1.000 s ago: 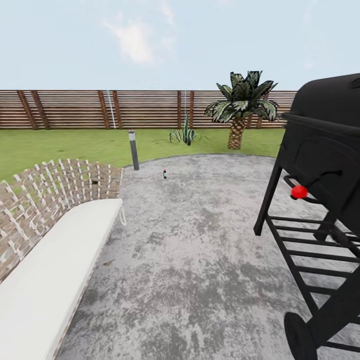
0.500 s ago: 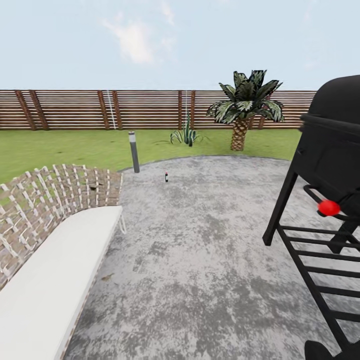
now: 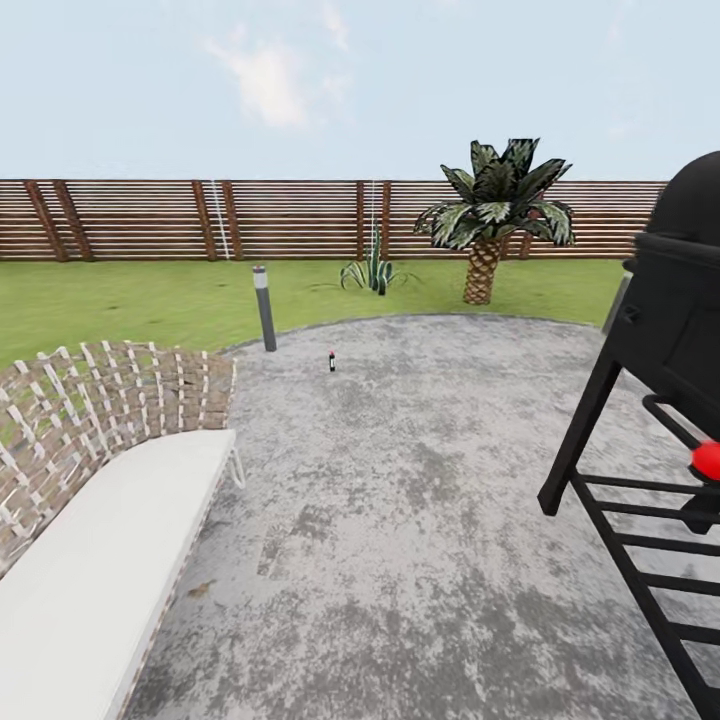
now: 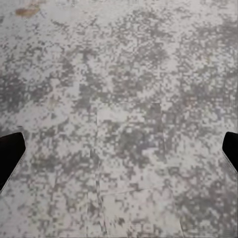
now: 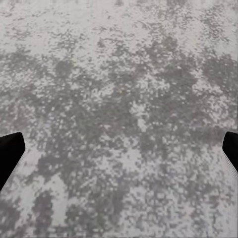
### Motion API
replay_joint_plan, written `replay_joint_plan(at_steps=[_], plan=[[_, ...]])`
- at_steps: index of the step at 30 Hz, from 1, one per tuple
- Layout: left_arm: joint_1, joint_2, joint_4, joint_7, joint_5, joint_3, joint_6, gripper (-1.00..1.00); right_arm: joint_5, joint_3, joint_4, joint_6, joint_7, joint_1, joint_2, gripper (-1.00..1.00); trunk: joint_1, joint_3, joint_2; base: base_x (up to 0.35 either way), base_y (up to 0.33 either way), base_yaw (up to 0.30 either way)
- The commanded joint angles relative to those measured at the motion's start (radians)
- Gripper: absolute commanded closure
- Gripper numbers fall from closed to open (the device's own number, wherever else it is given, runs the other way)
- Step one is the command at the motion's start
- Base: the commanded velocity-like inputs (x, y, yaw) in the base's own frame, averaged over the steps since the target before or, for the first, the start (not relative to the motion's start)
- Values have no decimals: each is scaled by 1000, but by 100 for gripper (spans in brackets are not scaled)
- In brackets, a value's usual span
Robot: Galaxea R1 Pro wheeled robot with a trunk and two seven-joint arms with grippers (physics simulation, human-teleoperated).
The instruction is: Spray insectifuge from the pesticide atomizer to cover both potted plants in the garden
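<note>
Grey speckled paving point(image 3: 400, 500) across the middle and lower part of the head view, green lawn point(image 3: 130, 295) behind it, then a brown slatted fence point(image 3: 200, 218) under a pale sky. Small dark bottle with a red top point(image 3: 331, 361) standing upright on the paving, a little left of centre and near the curved edge of the lawn; possibly the pesticide atomizer, but too small to tell for sure. Grey bollard lamp point(image 3: 264, 308) just to the upper left of it, at the border of the grass. Further back, a low rosette of pointed green leaves point(image 3: 372, 272) on the lawn near the fence; pot not visible at this distance. Palm with scaly trunk point(image 3: 494, 215) to the right of it. Woven chair with white cushion point(image 3: 90, 520) at lower left. Black grill point(image 3: 670, 400) with a red knob point(image 3: 708, 459) at the right edge.

In the left wrist view, left gripper point(image 4: 119, 153) wide open over paving, dark fingertips point(image 4: 10, 153) at the two sides of the picture, nothing held. Right gripper point(image 5: 119, 153) the same: fingertips point(image 5: 10, 153) far apart, empty, paving below.
</note>
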Motion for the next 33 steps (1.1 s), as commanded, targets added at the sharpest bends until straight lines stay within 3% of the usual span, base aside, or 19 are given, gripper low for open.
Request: replay_joint_plan(at_steps=[1,33], plan=[[-1,0,1,0,1,1,-3,-100,5,0,1,-3,0,-1,0,-100,0,-1,0,331,0,0],[-1,0,1,0,1,1,-3,-100,5,-2,1,-3,1,-1,0,-100,0,-1,0,332,0,0]])
